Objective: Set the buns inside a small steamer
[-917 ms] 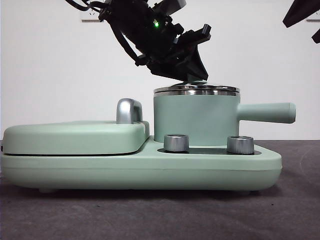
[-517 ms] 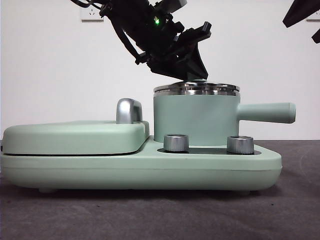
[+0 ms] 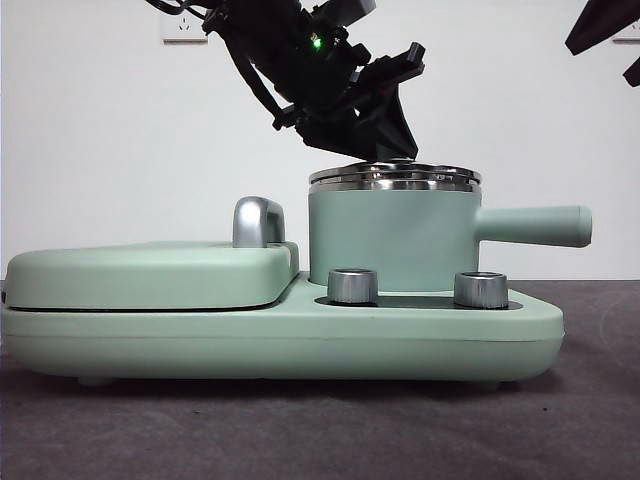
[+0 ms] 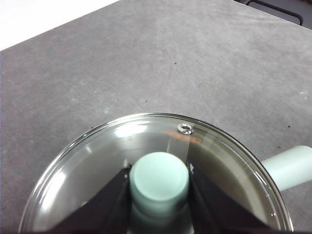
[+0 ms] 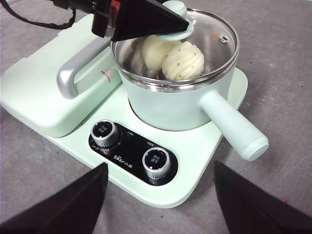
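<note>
The small steamer (image 3: 390,240) stands on the right half of a mint-green base, and it also shows in the right wrist view (image 5: 170,105). Its glass lid (image 3: 395,177) lies on or just over the steel rim. My left gripper (image 3: 385,150) is shut on the lid's green knob (image 4: 159,180), one jaw on each side. Both buns lie inside the pot: the smooth one (image 5: 153,48) and the ribbed, green-dotted one (image 5: 183,61). My right gripper (image 5: 161,165) is open and empty, high over the base's front, and shows as a dark tip (image 3: 600,30).
The flat lidded griddle (image 3: 150,275) with a steel handle (image 3: 258,222) fills the base's left half. Two steel dials (image 3: 352,286) (image 3: 481,289) sit in front of the pot. The steamer's side handle (image 3: 535,225) points right. Grey table all around.
The left gripper has shifted slightly up with the knob in its jaws, and the lid's rim sits a touch higher. The right arm has not moved.
</note>
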Controlling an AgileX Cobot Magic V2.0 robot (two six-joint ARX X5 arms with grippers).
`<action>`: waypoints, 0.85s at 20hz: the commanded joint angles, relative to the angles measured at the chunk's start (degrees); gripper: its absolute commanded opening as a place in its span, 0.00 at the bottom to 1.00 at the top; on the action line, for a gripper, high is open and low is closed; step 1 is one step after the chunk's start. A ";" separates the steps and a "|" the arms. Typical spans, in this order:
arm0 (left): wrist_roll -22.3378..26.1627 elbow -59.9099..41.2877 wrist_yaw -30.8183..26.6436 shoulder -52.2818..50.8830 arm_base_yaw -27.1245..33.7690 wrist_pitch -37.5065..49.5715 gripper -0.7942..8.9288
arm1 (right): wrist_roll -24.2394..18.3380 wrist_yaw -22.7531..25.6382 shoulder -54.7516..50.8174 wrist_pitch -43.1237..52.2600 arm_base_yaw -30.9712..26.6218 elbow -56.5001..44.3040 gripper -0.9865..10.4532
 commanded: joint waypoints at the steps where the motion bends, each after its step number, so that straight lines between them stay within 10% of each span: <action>1: 1.05 0.72 -0.13 2.16 -0.22 -1.07 0.37 | 0.44 0.00 0.22 0.55 0.42 0.59 0.38; 17: -5.86 -6.71 -0.07 -29.90 7.67 -25.11 0.37 | 0.22 -2.10 0.35 3.48 0.42 0.61 0.38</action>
